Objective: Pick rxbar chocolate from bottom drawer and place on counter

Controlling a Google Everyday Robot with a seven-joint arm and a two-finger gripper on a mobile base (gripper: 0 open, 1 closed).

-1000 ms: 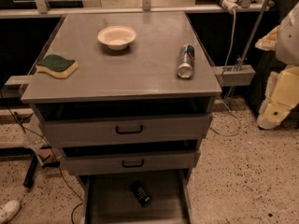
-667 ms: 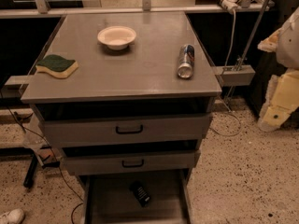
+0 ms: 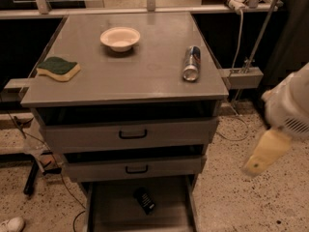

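Note:
The rxbar chocolate (image 3: 144, 200), a small black bar, lies flat in the open bottom drawer (image 3: 111, 212), near the drawer's middle and set at an angle. The counter (image 3: 145, 71) is the grey top of the cabinet. My gripper (image 3: 254, 165) hangs at the right of the view, beside the cabinet and over the floor, on the end of the white arm (image 3: 289, 108). It is well to the right of the bar and above it, touching nothing.
On the counter are a white bowl (image 3: 120, 37) at the back, a green and yellow sponge (image 3: 58, 68) at the left edge and a silver-blue can (image 3: 191, 63) lying at the right. Both upper drawers (image 3: 130, 134) with black handles are closed. Cables and a shoe (image 3: 10, 224) lie on the floor at the left.
My arm has swung down and to the left at the right edge of the view, and the gripper is now lower beside the cabinet. The objects have not moved.

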